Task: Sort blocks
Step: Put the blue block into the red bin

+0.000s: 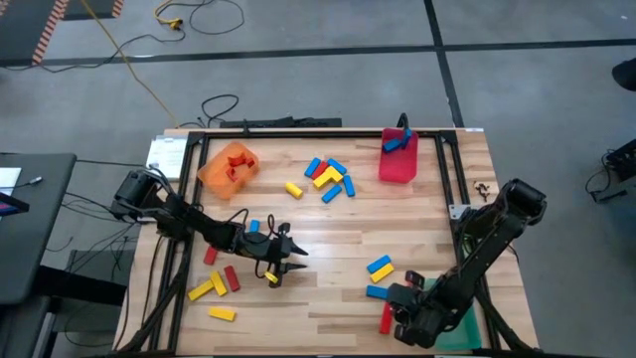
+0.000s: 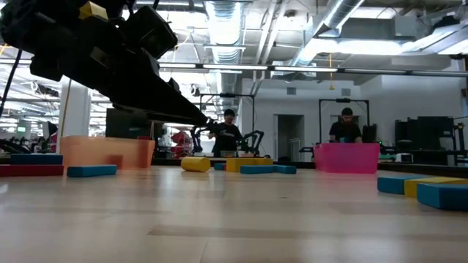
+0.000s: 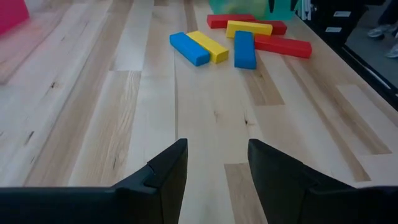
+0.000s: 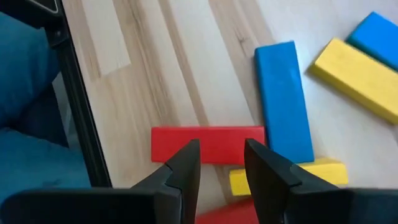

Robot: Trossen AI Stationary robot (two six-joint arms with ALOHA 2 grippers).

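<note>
Well, here is how it stands from where I watch.
Hidden: the right pincer [image 1: 390, 316] sits under its own arm in the overhead view, so the blocks [image 1: 328, 177] beneath it are partly covered; in the low view a dark arm fills the 10 o'clock corner and its tip cannot be made out.
Left pincer [image 1: 296, 251]: toward 7 o'clock on the tabletop [image 1: 328, 234], jaws parted with a clear gap, bare wood between them, nothing held.
Blocks by the left pincer: red and yellow ones lie near, toward 8 o'clock.
Right pincer, wrist view: jaws apart, holding nothing, straddling the line of a red block [image 4: 208, 145], its fingertips [image 4: 186, 163] low over it; contact I cannot tell.
Blocks by the right pincer: a blue block [image 4: 284, 99] touches the red one's end; a yellow one [image 4: 357, 78] lies beside the blue.
Other blocks: a mixed cluster at 12 o'clock, between the orange bin [image 1: 228, 165] and the pink bin [image 1: 397, 159].
Writing: no label readable.
</note>
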